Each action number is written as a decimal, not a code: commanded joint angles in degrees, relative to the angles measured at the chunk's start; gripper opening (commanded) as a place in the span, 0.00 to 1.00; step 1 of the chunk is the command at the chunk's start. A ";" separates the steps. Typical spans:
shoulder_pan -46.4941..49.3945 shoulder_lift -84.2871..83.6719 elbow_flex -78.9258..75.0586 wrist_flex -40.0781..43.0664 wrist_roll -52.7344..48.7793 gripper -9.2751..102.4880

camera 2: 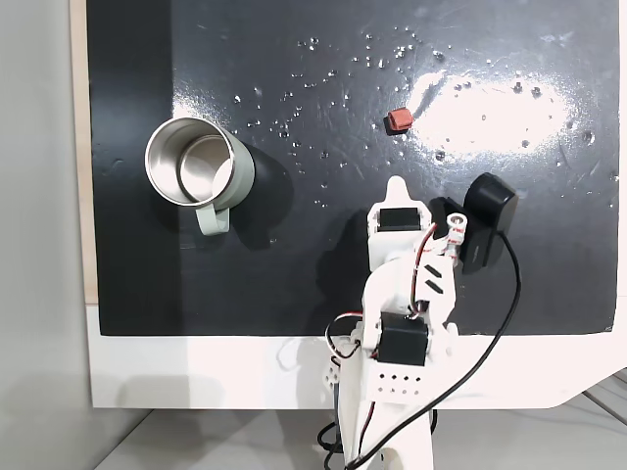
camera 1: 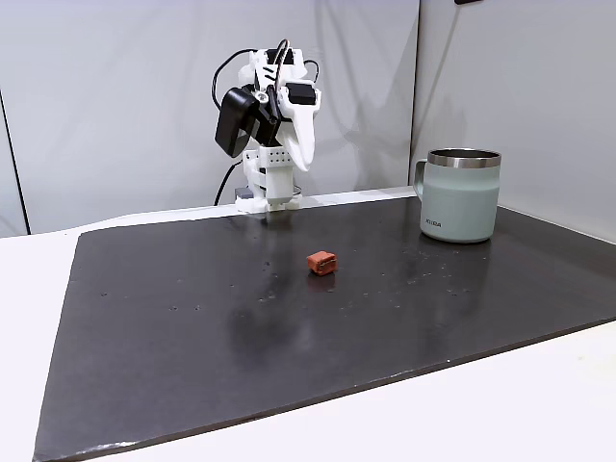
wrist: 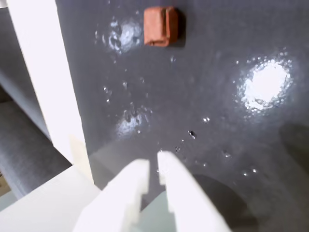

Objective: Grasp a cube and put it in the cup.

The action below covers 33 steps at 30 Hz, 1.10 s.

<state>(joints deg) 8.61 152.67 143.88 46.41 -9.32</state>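
In the wrist view, the white edge of the table runs down the left of the frame and its top is cut off by the frame edge; to its right lies the dark mat [wrist: 217, 159] with bright reflections of light and many small shiny specks. The cube [wrist: 160, 26] lies on the mat at the upper centre of this frame, apart from everything, and it looks blurred. The gripper [wrist: 153, 166] enters from the bottom centre, its two white fingers nearly pressed together with only a thin gap, and it holds nothing. In a fixed view from the front, the white table [camera 1: 29, 289] shows at the left, then the mat covers most of the frame; the arm [camera 1: 269, 125] stands folded at the far edge of the mat, upper centre, the cube [camera 1: 321, 262] rests in the middle, and the cup [camera 1: 462, 195] stands at the right, well apart from the cube, with its handle turned to the left. The lettering on the cup is too small to read. In a fixed view from above, the cup [camera 2: 245, 176] is at the upper left with its handle pointing down, the cube [camera 2: 398, 120] at the upper centre, and the arm [camera 2: 402, 294] at the lower centre with a black cable [camera 2: 500, 323] looping to the right. Between cube and cup the mat is bare.
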 commanded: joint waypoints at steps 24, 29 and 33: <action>-1.14 -61.87 -55.81 16.52 -4.83 0.08; -0.88 -70.66 -66.18 21.53 -5.27 0.08; -0.35 -73.21 -69.26 22.59 -5.19 0.08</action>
<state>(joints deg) 7.56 79.37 79.54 68.38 -14.15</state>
